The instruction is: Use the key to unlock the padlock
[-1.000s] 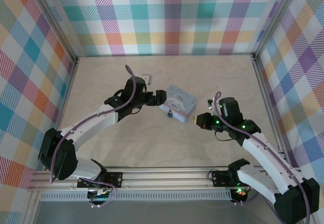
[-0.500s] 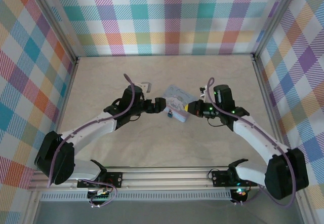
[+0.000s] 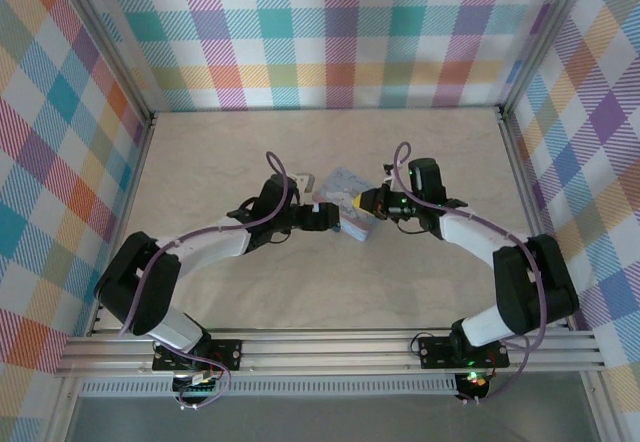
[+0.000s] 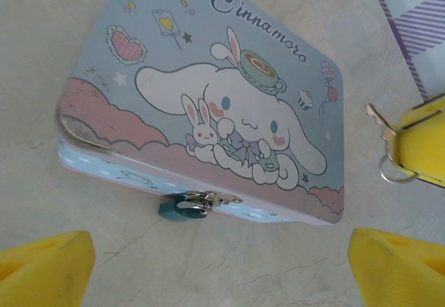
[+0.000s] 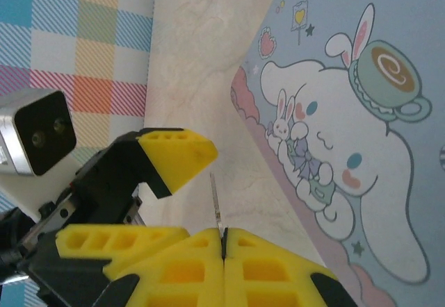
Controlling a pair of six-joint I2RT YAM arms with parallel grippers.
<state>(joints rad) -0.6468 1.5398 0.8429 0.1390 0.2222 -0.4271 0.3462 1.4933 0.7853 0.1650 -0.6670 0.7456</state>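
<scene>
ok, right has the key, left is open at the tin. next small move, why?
Probably ease the left gripper forward and shut it on the padlock. It hangs loose from the Cinnamoroll tin's hasp, just ahead of the open left fingers, unsteadied. The right gripper pinches the key beside the tin; inserting it likely needs a braced lock.

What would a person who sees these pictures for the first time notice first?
The pale blue rectangular tin with a white cartoon dog lies in the middle of the beige table. A tiny dark teal padlock hangs at its front clasp. The right gripper pinches a thin grey metal key beside the tin.
</scene>
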